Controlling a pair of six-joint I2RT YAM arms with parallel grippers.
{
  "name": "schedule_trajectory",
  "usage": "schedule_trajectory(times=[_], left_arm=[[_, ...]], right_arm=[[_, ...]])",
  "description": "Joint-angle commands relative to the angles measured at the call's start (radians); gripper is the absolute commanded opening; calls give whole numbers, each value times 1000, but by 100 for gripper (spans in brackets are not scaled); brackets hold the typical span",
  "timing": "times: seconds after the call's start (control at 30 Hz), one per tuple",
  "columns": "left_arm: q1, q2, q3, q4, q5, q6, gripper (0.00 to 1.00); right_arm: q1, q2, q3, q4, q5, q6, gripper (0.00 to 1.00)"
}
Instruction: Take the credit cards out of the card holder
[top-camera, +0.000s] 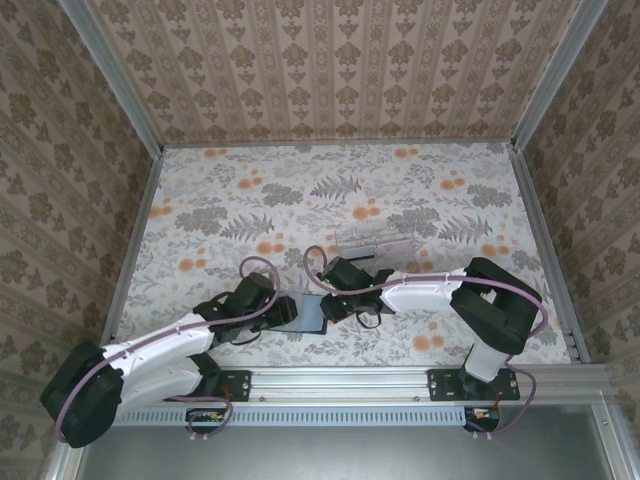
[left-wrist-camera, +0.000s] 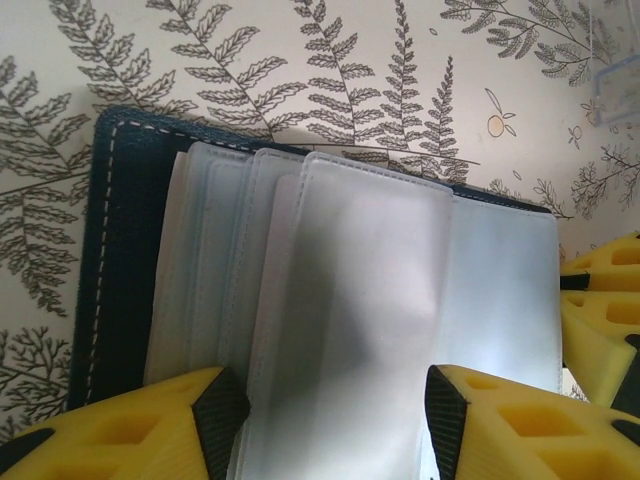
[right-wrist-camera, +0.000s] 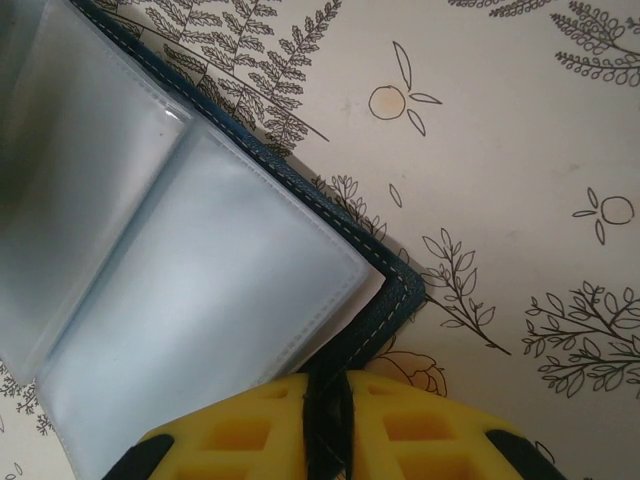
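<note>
We begin at the left gripper (left-wrist-camera: 330, 425), whose yellow fingers (left-wrist-camera: 130, 435) stand about half apart, one on each side of a clear plastic sleeve (left-wrist-camera: 370, 300) that runs down between them. Whether the dark fingertips press its edges or merely flank it, we cannot tell. That sleeve is the uppermost of several pale, milky ones fanned across the open card holder (left-wrist-camera: 125, 260), a dark navy wallet with light stitching along its border, lying flat on the table (top-camera: 250, 190). (Whether the credit cards sit inside these sleeves we cannot say, since the plastic is too cloudy to read.) On the holder's other side the right gripper (right-wrist-camera: 330, 425) has its yellow pads (right-wrist-camera: 240, 435) drawn nearly together, pinching the navy cover's edge close to one corner, with a sleeve spread flat just beside the grip. From the left wrist we also see those fingers at the right border, just beside the holder's far side. Seen from above, the holder rests between the two grippers near the front edge of the table, a little left of the middle, the left arm (top-camera: 160, 350) reaching in from the left and the right arm (top-camera: 430, 292) from the right. Behind the right gripper, apart from the holder, a clear plastic tray (top-camera: 373, 240) sits on the flowered cloth, and patterned walls (top-camera: 330, 60) close the table on three sides.
</note>
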Motion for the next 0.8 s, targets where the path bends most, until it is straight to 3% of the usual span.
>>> schedule_trajectory(times=[0.0, 0.43, 0.77], left_arm=[[-13, 15, -15, 77, 84, -19, 56], [-26, -24, 3, 128, 123, -16, 56], [-33, -31, 29, 2, 57, 11, 65]], right_arm=[[8, 40, 2, -33, -15, 18, 19], [8, 63, 10, -41, -15, 15, 19], [3, 12, 3, -70, 38, 21, 22]])
